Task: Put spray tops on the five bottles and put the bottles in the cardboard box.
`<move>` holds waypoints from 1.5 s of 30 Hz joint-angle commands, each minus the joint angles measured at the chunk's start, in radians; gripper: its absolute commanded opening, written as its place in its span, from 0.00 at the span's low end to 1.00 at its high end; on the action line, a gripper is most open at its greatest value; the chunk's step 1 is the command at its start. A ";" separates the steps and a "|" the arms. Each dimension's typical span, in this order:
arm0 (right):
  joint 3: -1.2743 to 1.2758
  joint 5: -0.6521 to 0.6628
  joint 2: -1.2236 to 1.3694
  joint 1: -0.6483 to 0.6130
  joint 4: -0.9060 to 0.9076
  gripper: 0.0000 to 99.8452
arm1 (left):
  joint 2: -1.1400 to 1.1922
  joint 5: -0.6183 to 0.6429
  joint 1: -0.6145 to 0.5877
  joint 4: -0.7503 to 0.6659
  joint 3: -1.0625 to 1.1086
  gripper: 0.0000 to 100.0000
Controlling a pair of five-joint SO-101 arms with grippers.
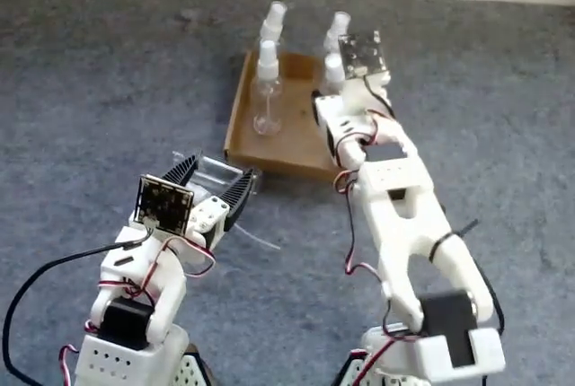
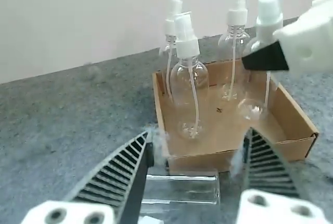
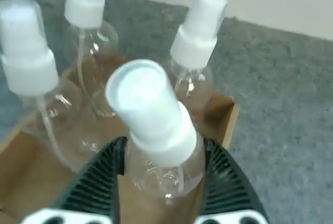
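In the high view, your left gripper [image 1: 225,169] is spread open around a clear plastic bottle [image 1: 218,174]. This lying bottle is on its side on the grey, carpet-like worktop [image 1: 108,90], just in front of the shallow brown cardboard box [image 1: 241,126]. Your right gripper [image 1: 336,79] sits over the box's right side, pinching a clear bottle with a white spray top [image 1: 333,65]. Three more capped bottles stand upright in the box: the nearest bottle [image 1: 267,90] by the left wall, the far-left bottle [image 1: 273,22] and the far-right bottle [image 1: 338,27].

In the left wrist view, your left gripper [image 2: 199,141] has its black ribbed fingers [image 2: 122,174] wide apart, with the lying bottle [image 2: 179,187] between them and a gap on at least one side. The cardboard box [image 2: 291,130] is just beyond it. Inside you see the nearest bottle [image 2: 188,94], the far-left bottle [image 2: 171,31] and the far-right bottle [image 2: 234,41]. The held bottle [image 2: 269,5] is upright against the other arm's black finger [image 2: 265,60].

In the right wrist view, your right gripper [image 3: 164,148] presses on both sides of the held bottle [image 3: 156,125], whose white cap leans toward the camera. Behind it stand the nearest bottle [image 3: 28,73], the far-left bottle [image 3: 88,21] and the far-right bottle [image 3: 197,41], all over the cardboard box [image 3: 221,125].
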 commanded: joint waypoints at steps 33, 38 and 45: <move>-0.042 0.005 0.096 -0.010 -0.094 0.24 | 0.001 -0.002 -0.002 -0.026 -0.002 0.22; -0.042 0.005 0.096 -0.019 -0.094 0.26 | 0.001 -0.002 -0.002 -0.026 -0.002 0.22; -0.062 0.003 0.094 -0.019 -0.062 0.26 | 0.001 -0.002 -0.002 -0.026 -0.002 0.22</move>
